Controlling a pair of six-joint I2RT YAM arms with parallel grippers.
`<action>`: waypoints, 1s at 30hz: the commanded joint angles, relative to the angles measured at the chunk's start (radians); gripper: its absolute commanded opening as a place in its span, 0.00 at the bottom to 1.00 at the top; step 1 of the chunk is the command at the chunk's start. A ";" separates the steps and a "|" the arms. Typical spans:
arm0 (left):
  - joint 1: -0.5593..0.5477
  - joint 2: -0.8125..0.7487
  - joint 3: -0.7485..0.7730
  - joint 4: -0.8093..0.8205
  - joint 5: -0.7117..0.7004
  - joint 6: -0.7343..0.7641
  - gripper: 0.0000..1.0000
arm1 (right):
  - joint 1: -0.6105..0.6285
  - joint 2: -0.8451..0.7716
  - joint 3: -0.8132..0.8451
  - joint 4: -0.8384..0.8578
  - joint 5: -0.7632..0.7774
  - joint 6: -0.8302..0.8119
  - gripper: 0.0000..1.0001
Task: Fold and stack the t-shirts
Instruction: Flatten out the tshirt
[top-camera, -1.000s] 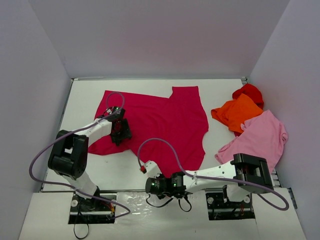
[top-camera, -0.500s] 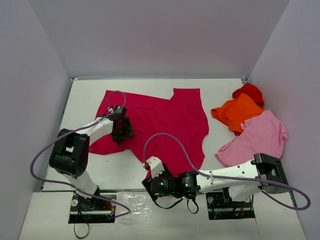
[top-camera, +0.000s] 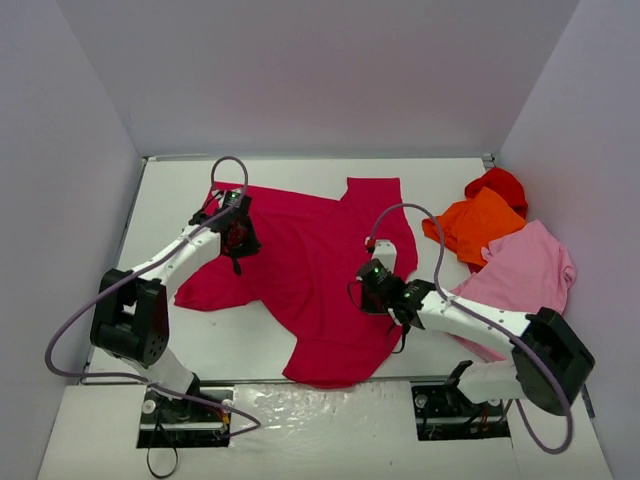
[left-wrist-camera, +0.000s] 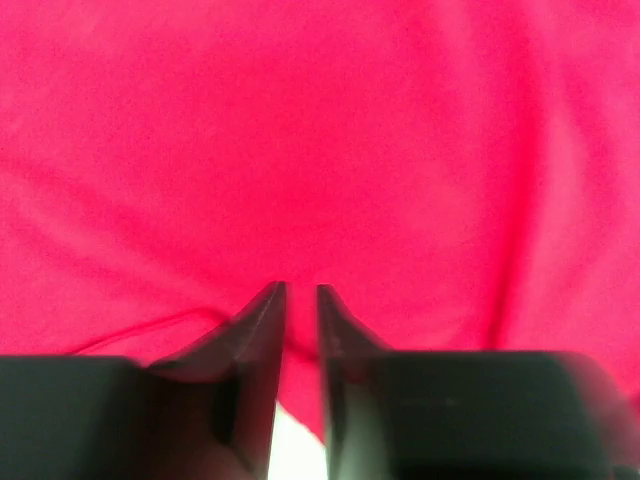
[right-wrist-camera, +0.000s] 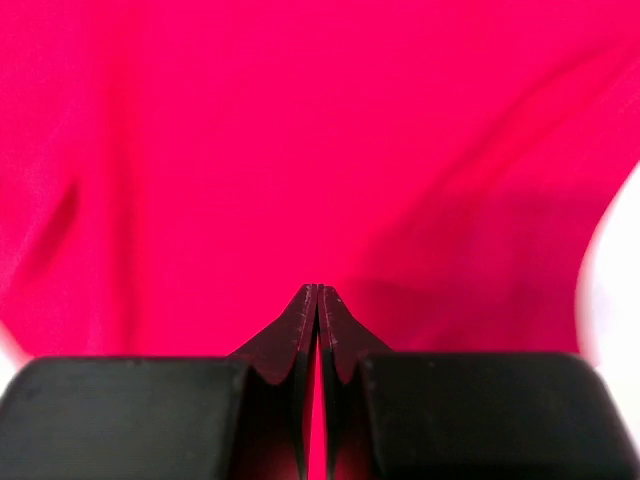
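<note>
Cloth, soft wrinkled crimson t-shirt (top-camera: 310, 265), lying below empty left gripper (left-wrist-camera: 300, 289); right gripper (right-wrist-camera: 318, 289) pressed together.

White table (top-camera: 440, 180); pale lavender walls (top-camera: 320, 80) enclosing left, back, right sides.

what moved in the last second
The right gripper swung from the near edge up onto the right side of the crimson shirt, jaws shut. The shirt's hem now lies nearer the near edge. The left gripper lifted and moved slightly toward the far edge over its left side. The orange shirt, red shirt and pink shirt stayed put.
</note>
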 joint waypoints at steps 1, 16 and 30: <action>-0.013 0.039 0.113 0.020 0.075 -0.002 0.00 | -0.146 0.181 0.156 0.079 -0.038 -0.140 0.00; -0.007 0.376 0.297 0.029 0.094 0.069 0.00 | -0.360 0.531 0.398 0.159 -0.160 -0.274 0.00; 0.066 0.396 0.336 -0.056 0.078 0.106 0.00 | -0.520 0.661 0.450 0.158 -0.183 -0.298 0.00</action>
